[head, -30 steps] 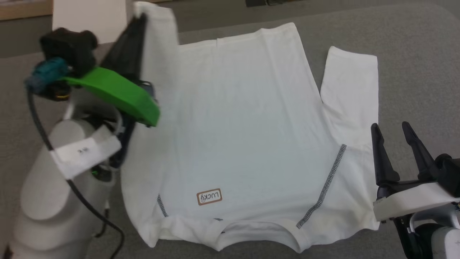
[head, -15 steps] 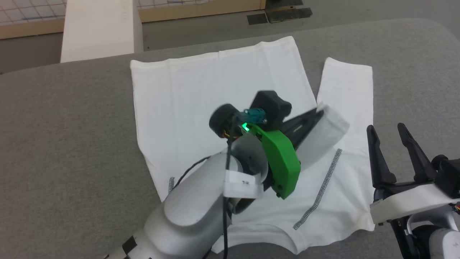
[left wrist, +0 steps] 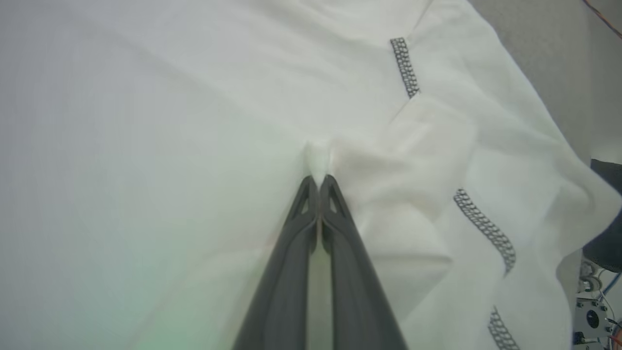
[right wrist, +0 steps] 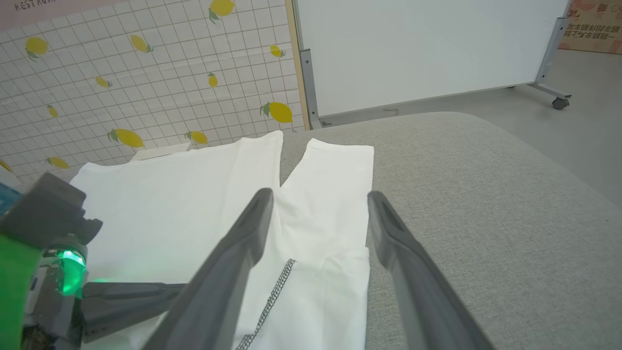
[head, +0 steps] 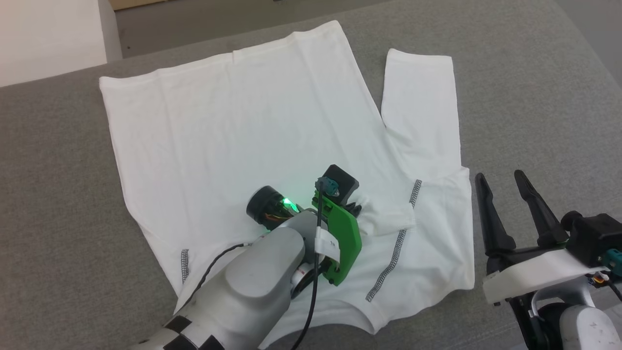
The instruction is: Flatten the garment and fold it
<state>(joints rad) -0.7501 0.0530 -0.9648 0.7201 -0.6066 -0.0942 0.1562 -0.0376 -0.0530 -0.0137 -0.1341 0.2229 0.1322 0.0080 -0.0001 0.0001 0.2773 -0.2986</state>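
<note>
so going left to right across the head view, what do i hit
white box → left seam stitching → left gripper, shut on a pinch of the garment → right seam stitching → right gripper, open

Dark capitals, roughly "ESTAURA", are running along a pale pink strip [right wrist: 48, 5] atop the lemon-patterned tiled wall [right wrist: 146, 87], far ahead-left of the right gripper [right wrist: 320, 195]. Red characters are showing on a brown cardboard box [right wrist: 590, 24] far ahead-right, too small to read. A white paper tag [head: 326, 241] behind the left gripper [left wrist: 318, 181] is carrying blurred marks.
</note>
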